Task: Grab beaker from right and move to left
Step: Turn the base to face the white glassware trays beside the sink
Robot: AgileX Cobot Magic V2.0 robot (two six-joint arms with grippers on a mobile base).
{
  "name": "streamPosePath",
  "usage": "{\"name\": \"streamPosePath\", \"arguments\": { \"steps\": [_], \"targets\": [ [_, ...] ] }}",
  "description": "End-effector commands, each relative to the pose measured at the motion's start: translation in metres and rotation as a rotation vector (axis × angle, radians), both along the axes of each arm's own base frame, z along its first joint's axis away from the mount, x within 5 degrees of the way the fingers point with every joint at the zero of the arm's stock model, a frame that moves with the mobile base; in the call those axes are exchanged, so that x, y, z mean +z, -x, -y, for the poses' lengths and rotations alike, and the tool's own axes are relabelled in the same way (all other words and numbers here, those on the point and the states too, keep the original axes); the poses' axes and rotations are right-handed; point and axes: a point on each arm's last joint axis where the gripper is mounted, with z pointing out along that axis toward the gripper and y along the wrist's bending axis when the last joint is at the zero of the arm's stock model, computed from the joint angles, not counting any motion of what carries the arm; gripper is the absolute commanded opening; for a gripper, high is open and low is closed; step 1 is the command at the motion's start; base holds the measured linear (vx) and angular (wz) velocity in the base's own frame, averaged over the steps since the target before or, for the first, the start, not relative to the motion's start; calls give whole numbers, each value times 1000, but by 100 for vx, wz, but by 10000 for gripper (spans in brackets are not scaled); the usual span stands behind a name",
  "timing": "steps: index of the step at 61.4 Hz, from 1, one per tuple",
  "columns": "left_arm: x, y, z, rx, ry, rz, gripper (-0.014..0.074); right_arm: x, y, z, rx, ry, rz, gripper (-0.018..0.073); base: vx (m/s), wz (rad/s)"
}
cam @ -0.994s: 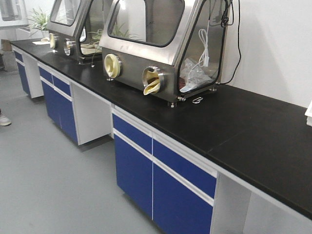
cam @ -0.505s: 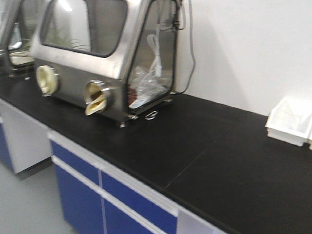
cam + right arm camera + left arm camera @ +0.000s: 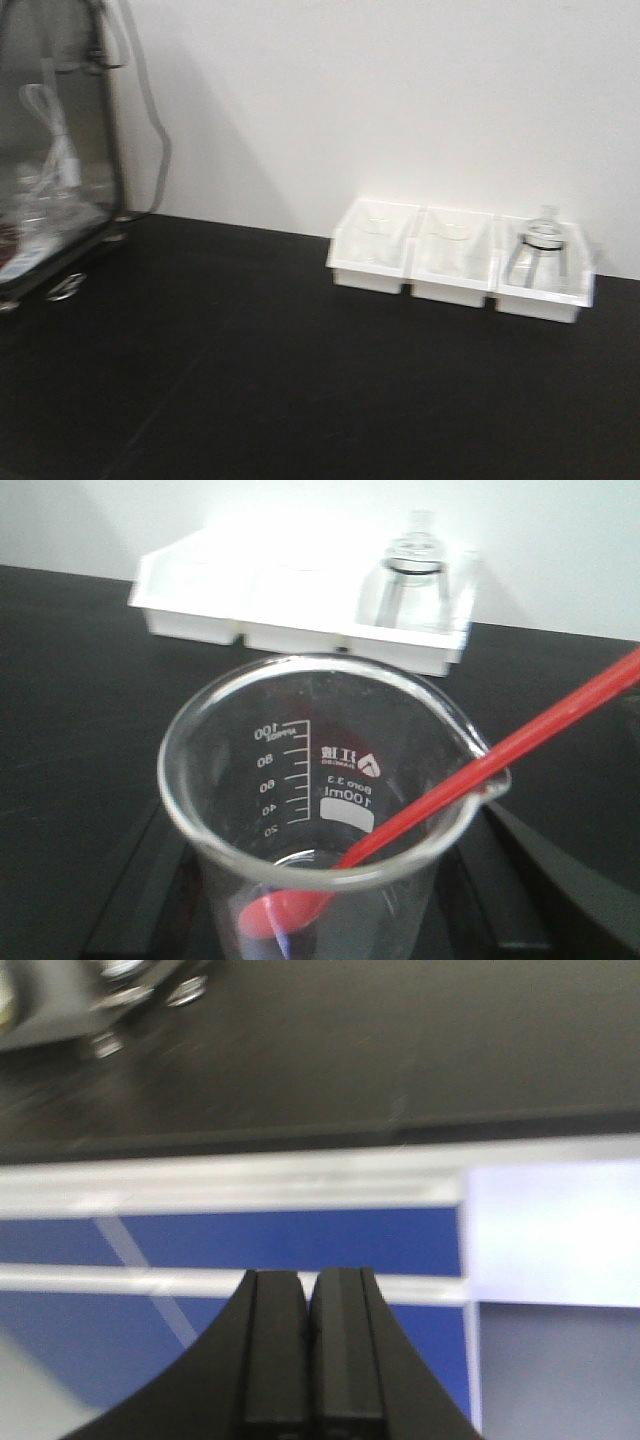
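The right pincer (image 3: 325,920) holds the beaker (image 3: 330,810) with the red stick (image 3: 540,730) over the black desk (image 3: 250,380). The left pincer (image 3: 308,1350) is squeezed together on nothing. I think the carry step is on. Next, it must go left, kept upright.

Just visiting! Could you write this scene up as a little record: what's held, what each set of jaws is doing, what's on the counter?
Held item: beaker, clear glass, printed scale to 100
Inside it: red stick, leaning out over the rim
Right jaws: shut on the beaker
Left jaws: shut, nothing between them
Counter: black, three white trays by the wall
Rightmost tray: glass flask
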Motion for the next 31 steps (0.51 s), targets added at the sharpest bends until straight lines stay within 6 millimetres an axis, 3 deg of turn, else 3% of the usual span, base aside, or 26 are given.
{"name": "streamPosePath", "arguments": {
  "steps": [1,17,31],
  "targets": [
    [1,-2,1,-11,3,64,-6,17,-2,-3,35,7,109,-3,18,-68],
    [1,-2,1,-11,3,64,-6,17,-2,-3,34,7,108,-3,17,-60],
    [1,-2,1,-11,3,64,-6,17,-2,-3,34,7,108,-3,17,-39]
  ]
}}
